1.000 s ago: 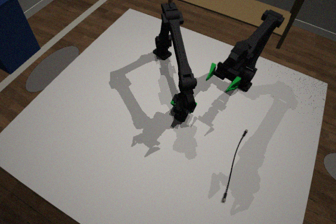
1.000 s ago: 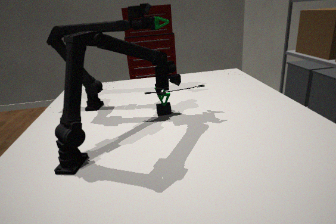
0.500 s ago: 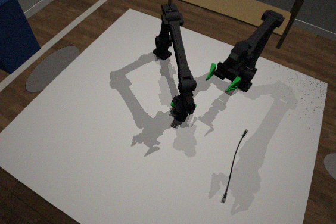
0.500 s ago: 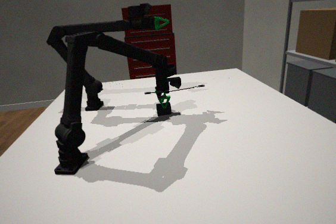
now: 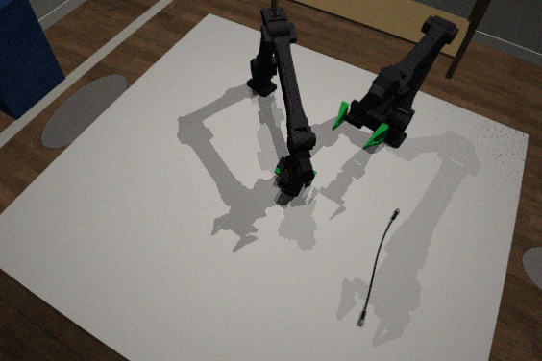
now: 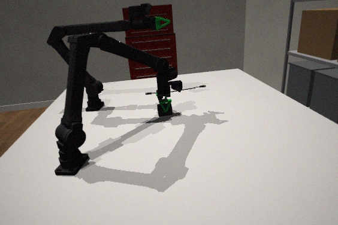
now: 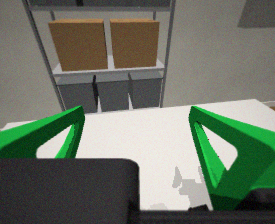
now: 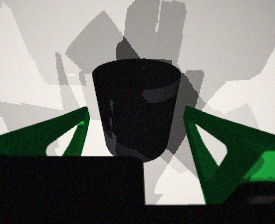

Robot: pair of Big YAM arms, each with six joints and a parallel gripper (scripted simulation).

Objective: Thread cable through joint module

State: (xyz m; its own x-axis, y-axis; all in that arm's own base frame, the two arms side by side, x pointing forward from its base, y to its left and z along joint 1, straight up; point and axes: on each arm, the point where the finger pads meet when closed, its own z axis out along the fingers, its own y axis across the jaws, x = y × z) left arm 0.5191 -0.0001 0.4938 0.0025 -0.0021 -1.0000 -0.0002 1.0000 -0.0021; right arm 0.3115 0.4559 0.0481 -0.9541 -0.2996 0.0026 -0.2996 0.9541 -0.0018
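The black joint module (image 6: 165, 114) (image 8: 136, 115) seems to stand on end on the table; in the top view the wrist hides it. Its shaft opening cannot be made out. My right gripper (image 5: 295, 179) (image 6: 165, 108) (image 8: 136, 111) is open and low, pointing down, with its fingers on either side of the module, gaps showing beside it. My left gripper (image 5: 349, 138) (image 6: 169, 22) (image 7: 136, 111) is open, empty and high above the table. The thin black cable (image 5: 376, 261) lies slightly curved on the table, apart from the module; which end is the plug cannot be told.
The white table (image 5: 144, 242) (image 6: 240, 187) bears both arm bases at its back edge. Dark arm shadows fall around the module and the cable. A shelf with brown boxes (image 7: 80, 45) (image 6: 318, 34) and a red tool cabinet (image 6: 151, 52) stand beyond the table.
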